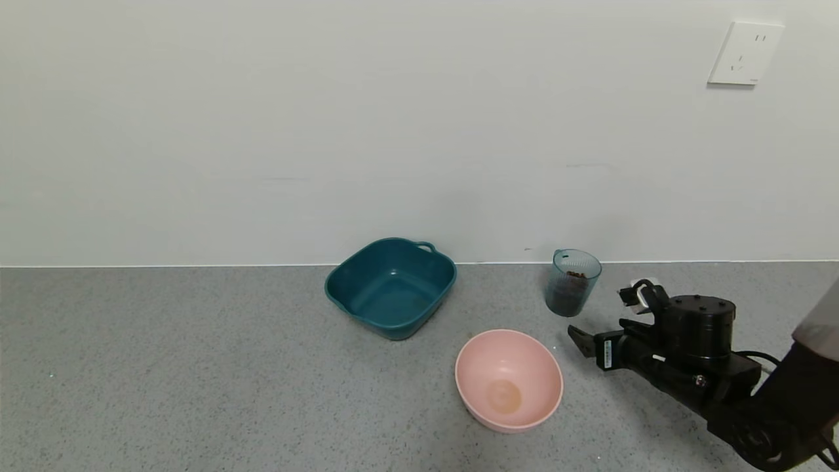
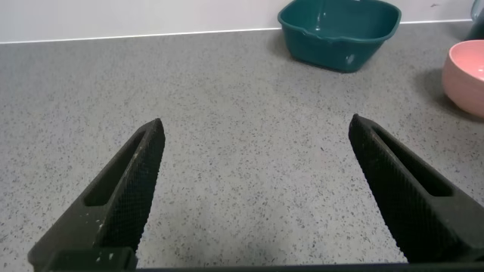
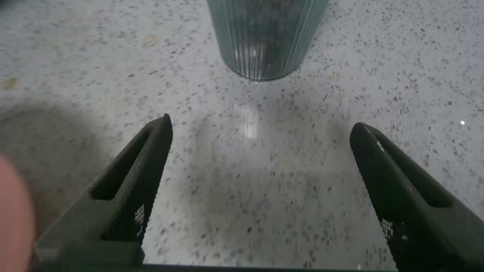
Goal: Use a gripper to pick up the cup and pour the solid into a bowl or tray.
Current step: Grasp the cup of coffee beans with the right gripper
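Note:
The cup (image 1: 572, 283), a ribbed translucent blue-grey tumbler, stands upright near the wall on the right, with the dark brown solid (image 1: 567, 298) inside it. The pale pink bowl (image 1: 509, 380) sits empty in front of it, a little to the left. My right gripper (image 1: 600, 316) is open and empty, low over the counter just right of the cup and apart from it. In the right wrist view the cup's base (image 3: 265, 38) stands ahead of the open gripper (image 3: 259, 128). My left gripper (image 2: 255, 125) is open and empty over bare counter, out of the head view.
A teal squarish tub (image 1: 390, 288) with handles stands left of the cup, near the wall; it also shows in the left wrist view (image 2: 340, 34) beside the pink bowl's rim (image 2: 465, 75). The grey speckled counter (image 1: 196, 367) ends at the white wall.

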### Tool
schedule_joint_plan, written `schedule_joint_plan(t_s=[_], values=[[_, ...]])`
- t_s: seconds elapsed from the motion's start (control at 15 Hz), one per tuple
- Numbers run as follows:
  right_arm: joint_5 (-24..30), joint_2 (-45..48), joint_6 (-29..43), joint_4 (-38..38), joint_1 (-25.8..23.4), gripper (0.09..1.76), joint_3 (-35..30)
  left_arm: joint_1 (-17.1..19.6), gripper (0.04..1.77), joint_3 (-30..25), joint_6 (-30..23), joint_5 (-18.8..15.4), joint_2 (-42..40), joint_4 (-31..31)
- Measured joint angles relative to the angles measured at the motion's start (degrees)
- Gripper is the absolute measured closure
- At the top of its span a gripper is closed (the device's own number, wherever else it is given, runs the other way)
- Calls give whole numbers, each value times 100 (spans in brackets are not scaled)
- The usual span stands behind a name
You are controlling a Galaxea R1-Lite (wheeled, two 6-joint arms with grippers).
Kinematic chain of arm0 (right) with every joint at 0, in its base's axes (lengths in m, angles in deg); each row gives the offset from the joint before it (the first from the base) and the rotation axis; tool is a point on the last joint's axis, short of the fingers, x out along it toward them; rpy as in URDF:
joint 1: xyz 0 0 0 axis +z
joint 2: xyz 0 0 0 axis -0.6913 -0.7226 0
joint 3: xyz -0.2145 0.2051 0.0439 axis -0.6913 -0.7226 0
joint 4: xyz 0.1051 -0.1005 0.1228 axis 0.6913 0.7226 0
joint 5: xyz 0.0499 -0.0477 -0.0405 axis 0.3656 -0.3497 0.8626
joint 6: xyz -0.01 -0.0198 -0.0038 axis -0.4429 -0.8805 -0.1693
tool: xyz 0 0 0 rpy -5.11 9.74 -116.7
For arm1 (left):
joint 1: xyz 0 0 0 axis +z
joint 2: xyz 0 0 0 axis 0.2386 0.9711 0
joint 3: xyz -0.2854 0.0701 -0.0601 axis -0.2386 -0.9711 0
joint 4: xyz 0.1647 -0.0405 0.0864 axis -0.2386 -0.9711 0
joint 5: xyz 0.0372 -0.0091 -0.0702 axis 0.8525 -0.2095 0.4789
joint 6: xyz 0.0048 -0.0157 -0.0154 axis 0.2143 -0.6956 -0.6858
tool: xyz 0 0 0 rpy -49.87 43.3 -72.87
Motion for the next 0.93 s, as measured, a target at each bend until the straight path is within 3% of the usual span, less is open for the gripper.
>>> schedule_joint_plan(t_s=[0.93], values=[[-127,-1232,-106,-171,-30,14,1718,-2,6,0,0,0,0,1]])
